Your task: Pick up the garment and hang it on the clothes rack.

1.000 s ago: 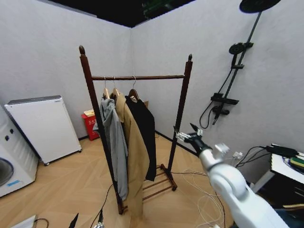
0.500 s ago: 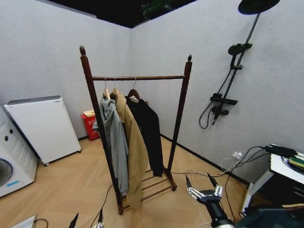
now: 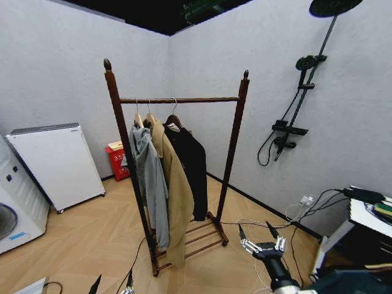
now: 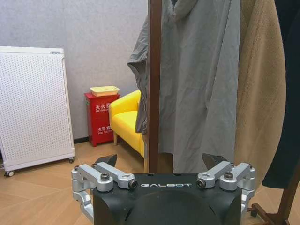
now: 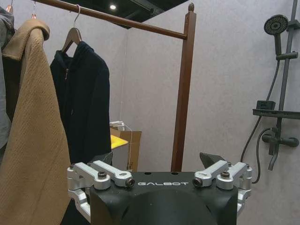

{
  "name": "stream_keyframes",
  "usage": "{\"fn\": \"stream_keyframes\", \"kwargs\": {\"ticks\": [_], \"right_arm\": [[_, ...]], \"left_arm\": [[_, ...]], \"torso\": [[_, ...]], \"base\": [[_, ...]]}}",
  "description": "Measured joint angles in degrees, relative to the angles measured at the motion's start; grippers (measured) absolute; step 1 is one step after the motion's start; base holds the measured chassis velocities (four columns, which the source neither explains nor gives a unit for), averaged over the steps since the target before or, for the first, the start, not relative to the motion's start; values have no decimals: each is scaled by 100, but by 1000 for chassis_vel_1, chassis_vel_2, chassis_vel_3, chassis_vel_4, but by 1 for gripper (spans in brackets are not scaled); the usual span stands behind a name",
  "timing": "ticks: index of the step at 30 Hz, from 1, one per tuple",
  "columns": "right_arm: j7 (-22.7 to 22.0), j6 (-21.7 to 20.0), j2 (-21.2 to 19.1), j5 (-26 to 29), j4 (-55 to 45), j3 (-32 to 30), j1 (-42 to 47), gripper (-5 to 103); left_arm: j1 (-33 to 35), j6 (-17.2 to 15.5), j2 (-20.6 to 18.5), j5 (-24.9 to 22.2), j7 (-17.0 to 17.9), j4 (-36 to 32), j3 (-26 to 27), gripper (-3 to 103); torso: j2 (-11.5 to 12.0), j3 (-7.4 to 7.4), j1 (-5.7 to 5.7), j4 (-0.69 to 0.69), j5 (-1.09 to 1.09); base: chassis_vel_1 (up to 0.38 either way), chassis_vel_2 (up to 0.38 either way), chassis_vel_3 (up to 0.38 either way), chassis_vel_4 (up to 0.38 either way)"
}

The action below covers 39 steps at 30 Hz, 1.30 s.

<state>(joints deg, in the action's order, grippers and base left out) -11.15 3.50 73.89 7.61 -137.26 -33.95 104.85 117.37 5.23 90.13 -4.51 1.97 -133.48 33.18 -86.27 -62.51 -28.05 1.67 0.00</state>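
Observation:
The garment (image 3: 191,171), a long black jacket, hangs by its wooden hanger (image 3: 173,120) on the top bar of the clothes rack (image 3: 235,147), rightmost of three items. In the right wrist view the garment (image 5: 84,112) hangs still under the bar, beyond my right gripper (image 5: 158,160), which is open and holds nothing. The head view has my right gripper (image 3: 262,240) low at the bottom right, well clear of the rack. My left gripper (image 4: 161,160) is open and empty, low in front of the rack's left post (image 4: 152,84).
A grey hooded jacket (image 3: 150,177) and a tan coat (image 3: 174,190) hang left of the garment. A white appliance (image 3: 58,162) and red box (image 3: 116,160) stand by the left wall. Cables (image 3: 257,229) lie on the floor right of the rack; a shower fitting (image 3: 288,128) is on the right wall.
My right arm has dropped from beside the rack's right post and back toward me, most of it in the first half second. The garment's hem has swung slightly.

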Motion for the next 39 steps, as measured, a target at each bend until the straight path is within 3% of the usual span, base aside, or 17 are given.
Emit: {"fn": "stream_keyframes", "kwargs": {"ticks": [17, 39], "right_arm": [[1, -12, -5, 15, 8, 8, -33, 100], [1, -18, -6, 22, 14, 11, -43, 100]], "left_arm": [[0, 0, 0, 0, 0, 0, 0, 100], [0, 0, 0, 0, 0, 0, 0, 100]], "torso": [[0, 0, 1, 0, 0], [-1, 0, 2, 1, -1]], "base": [[-24, -19, -14, -21], [-106, -112, -112, -108]]}}
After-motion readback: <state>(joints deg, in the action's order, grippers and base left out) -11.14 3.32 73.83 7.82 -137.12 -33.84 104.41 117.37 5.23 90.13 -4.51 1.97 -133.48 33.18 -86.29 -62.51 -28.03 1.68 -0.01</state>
